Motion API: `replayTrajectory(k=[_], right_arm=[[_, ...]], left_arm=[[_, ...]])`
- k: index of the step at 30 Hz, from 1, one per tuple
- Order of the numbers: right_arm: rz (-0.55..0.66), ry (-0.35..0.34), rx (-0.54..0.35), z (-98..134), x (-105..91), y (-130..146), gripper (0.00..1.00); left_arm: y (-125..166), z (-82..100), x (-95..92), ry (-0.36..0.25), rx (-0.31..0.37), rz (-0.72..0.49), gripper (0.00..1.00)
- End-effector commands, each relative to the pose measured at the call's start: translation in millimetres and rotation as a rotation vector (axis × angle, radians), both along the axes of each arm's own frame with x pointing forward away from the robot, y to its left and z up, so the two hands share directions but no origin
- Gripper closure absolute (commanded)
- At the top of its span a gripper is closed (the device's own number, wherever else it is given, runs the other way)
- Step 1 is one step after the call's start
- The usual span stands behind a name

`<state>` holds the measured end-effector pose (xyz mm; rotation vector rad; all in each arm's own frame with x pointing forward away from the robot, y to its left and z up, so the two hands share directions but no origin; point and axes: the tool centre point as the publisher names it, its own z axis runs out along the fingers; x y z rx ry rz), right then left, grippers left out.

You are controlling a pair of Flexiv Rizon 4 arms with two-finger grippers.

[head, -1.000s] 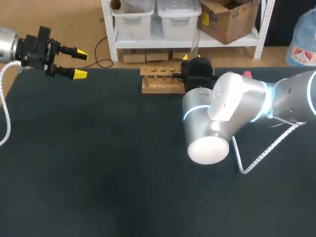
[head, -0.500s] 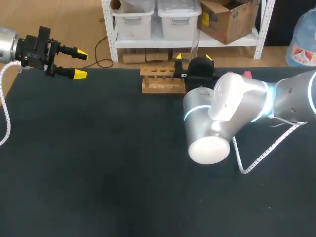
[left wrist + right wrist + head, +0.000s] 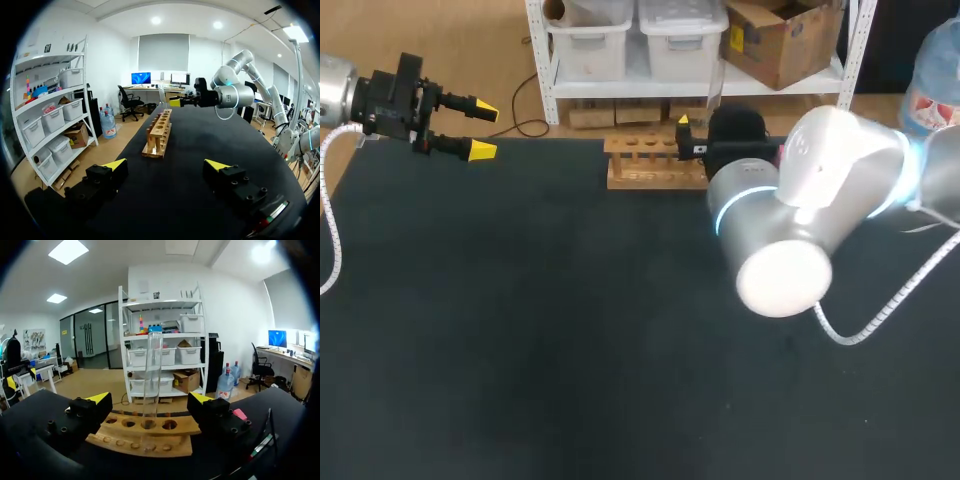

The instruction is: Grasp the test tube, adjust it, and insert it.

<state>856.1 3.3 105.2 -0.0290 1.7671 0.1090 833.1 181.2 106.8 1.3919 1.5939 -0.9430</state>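
Note:
A clear test tube stands upright in a hole of the wooden rack, at the rack's right end in the head view. My right gripper is open, its fingers on either side of the tube and apart from it. From above, the right gripper sits at the right end of the rack, with one yellow tip showing. My left gripper hangs open and empty at the table's far left corner. In the left wrist view the left gripper faces the rack.
The rack stands at the table's back edge. A small pink object lies on the table beside my right gripper. My right arm's big elbow and its white cable hang over the table's right half.
My right gripper has opened and let go of the test tube, which now stands in the rack. The right arm's elbow has swung to the right. The left arm has not moved.

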Motion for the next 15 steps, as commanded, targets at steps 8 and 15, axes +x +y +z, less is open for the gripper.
replayTrajectory(k=[8,15], right_arm=[[0.847,0.097,0.132,9.3,-29.6,-17.5,0.00],[0.970,0.156,0.223,11.4,-34.4,-26.3,0.00]], left_arm=[[-0.6,-0.4,-3.3,-0.005,0.000,0.007,0.00],[-0.6,-0.4,-3.3,-0.005,0.000,0.007,0.00]])
